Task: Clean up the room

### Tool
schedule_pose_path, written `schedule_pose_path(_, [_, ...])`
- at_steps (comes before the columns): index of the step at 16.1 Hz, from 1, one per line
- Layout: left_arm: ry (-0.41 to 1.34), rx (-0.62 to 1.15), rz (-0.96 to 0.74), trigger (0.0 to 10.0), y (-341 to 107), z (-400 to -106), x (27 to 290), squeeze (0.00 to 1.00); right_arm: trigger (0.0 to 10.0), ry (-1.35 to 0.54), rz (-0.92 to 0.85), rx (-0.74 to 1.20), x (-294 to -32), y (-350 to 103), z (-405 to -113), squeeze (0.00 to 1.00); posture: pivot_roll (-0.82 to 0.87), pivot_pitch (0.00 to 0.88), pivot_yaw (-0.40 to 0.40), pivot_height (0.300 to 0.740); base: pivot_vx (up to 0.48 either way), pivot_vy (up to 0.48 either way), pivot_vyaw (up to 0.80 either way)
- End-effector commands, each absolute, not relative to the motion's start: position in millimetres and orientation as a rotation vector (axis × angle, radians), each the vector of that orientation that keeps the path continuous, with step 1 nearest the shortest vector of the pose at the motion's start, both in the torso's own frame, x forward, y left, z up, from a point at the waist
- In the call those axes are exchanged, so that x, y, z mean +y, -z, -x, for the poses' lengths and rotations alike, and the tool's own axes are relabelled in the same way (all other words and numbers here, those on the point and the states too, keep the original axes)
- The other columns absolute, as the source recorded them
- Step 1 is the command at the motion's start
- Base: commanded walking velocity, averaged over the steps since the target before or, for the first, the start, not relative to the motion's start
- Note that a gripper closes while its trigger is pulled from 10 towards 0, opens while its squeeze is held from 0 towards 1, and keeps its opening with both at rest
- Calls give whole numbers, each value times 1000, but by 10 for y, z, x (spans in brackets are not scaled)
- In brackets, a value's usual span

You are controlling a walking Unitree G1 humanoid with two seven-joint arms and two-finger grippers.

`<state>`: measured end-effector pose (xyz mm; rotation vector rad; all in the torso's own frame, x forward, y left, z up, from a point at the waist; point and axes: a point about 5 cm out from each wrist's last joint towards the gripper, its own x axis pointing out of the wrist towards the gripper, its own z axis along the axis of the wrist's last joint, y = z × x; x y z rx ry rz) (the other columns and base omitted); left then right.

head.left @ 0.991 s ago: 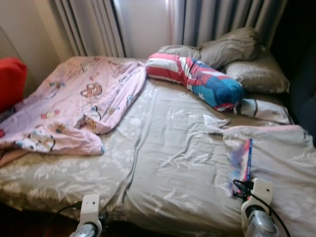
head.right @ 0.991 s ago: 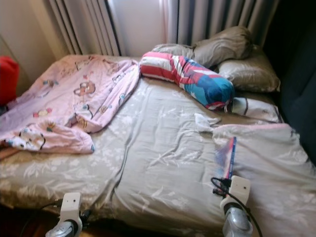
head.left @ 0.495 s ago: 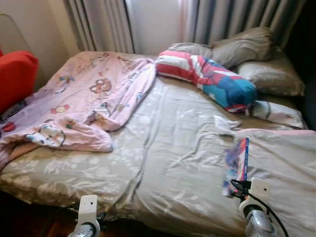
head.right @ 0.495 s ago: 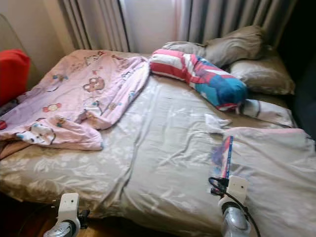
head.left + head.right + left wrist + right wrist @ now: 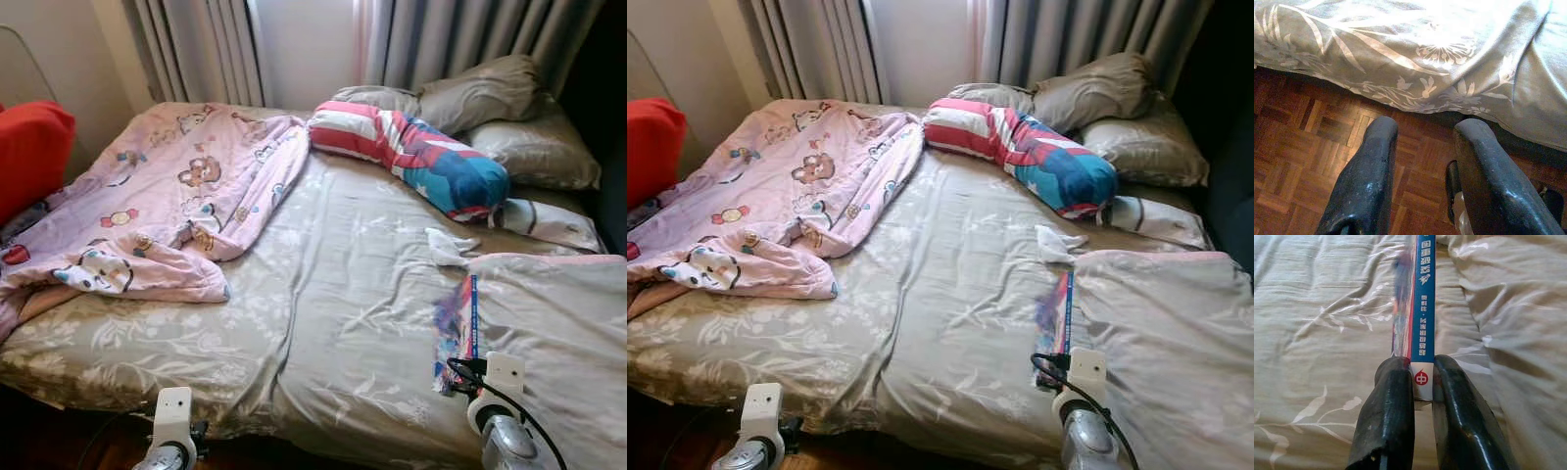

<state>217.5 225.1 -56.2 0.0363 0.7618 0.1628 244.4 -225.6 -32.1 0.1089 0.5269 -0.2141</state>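
Gripping a thin blue-spined book upright over the bed — head view | right wrist: right gripper clenched on the book's spine end | left wrist: left gripper released — fingers apart above the parquet floor beside the bed's edge.

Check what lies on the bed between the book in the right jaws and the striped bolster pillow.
A crumpled white tissue lies on the sheet between the book and the striped bolster, seen in both eye views.

Right arm holds a thin book edge-up over the bed; pink blanket bunched left, pillows at head.
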Motion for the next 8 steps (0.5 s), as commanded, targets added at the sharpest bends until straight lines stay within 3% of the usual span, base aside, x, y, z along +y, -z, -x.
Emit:
schedule_pose_path(1, [-164,784,-34,10000,590,-2132,2261,0,10000,224,-104,514,-2292,297,-2457,0,77,23,-1,740,0,0,0])
schedule_pose_path(8, [-167,790,-30,10000,601,-2108,2273,0,10000,199,-83,544,-2265,329,-2435,0,79,22,0,740,0,0,0])
